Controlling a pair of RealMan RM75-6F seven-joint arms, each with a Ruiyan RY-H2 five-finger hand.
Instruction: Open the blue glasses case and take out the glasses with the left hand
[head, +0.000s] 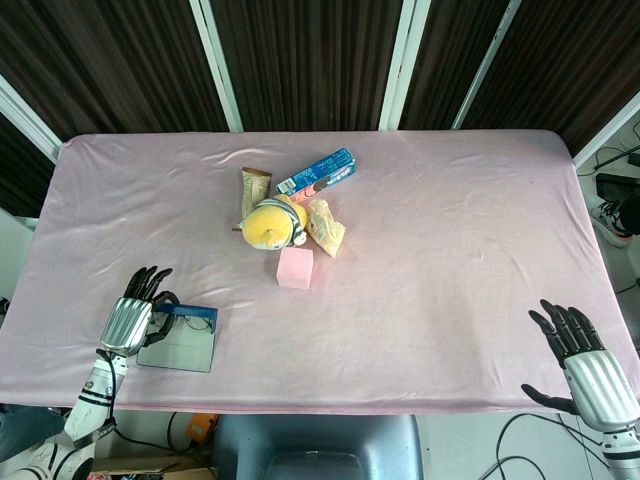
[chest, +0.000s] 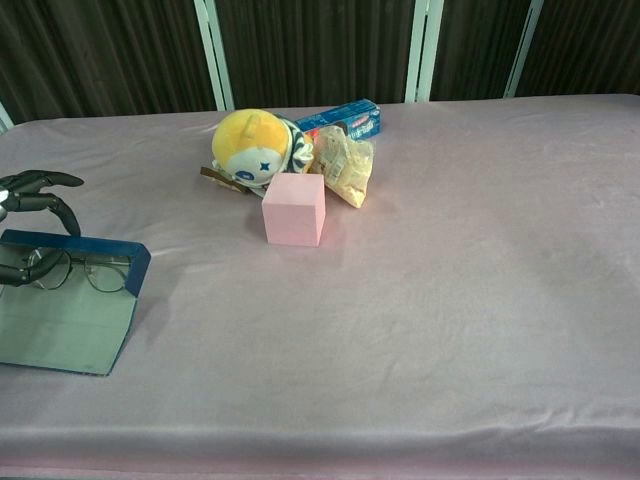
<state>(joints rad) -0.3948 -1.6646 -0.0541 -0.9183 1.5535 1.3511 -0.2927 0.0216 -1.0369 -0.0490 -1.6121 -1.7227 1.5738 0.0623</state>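
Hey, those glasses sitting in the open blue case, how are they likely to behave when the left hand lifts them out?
The glasses show thin wire rims, so they are probably light and easily bent. Their lenses look smooth, so likely slippery. The open blue case looks flat and is held up off the cloth by the left hand.
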